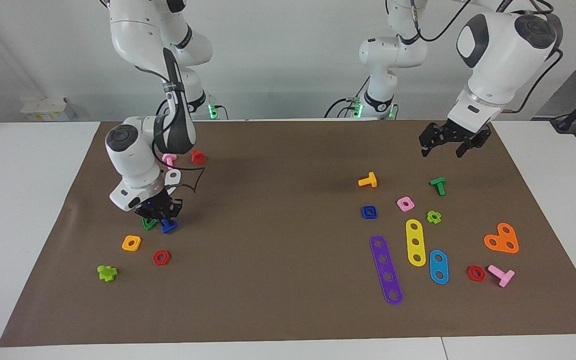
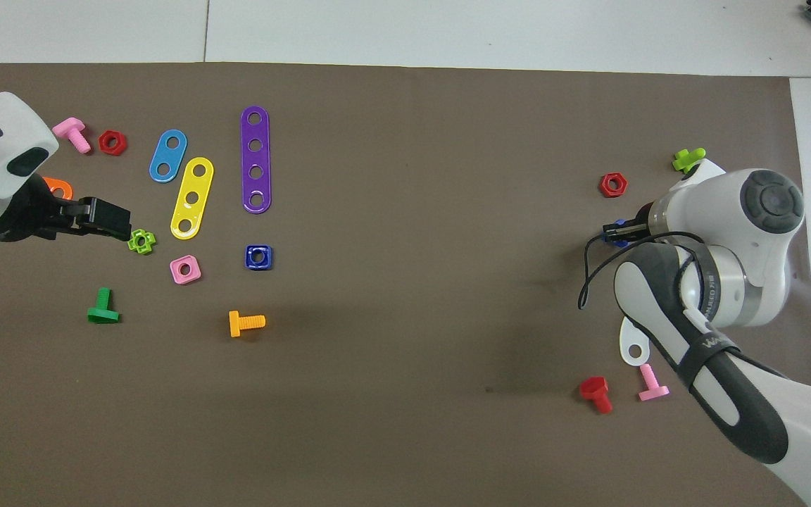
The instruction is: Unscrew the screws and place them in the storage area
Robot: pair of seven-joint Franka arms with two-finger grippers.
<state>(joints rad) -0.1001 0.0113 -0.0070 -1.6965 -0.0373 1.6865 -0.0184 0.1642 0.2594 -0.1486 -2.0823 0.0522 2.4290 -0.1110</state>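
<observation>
The dark-blue triangular-headed bolt (image 1: 169,226) is low over the mat at the right arm's end, beside a dark-green triangular nut (image 1: 148,223). My right gripper (image 1: 162,216) reaches down and is shut on the bolt. In the overhead view the right gripper (image 2: 614,232) is mostly hidden by its wrist, and only a sliver of the blue bolt (image 2: 618,241) shows. The dark-blue square nut (image 1: 369,212) lies loose on the mat (image 1: 288,310) at the left arm's end, also in the overhead view (image 2: 258,257). My left gripper (image 1: 445,146) hangs open and empty in the air over that end's cluster (image 2: 106,218).
Near the right gripper lie an orange square nut (image 1: 131,243), a red hex nut (image 1: 161,257), a lime bolt (image 1: 107,272), a red bolt (image 1: 198,157) and a pink bolt (image 1: 169,160). At the left arm's end lie strips (image 1: 386,269), an orange bolt (image 1: 368,180), a green bolt (image 1: 438,185) and a pink nut (image 1: 405,203).
</observation>
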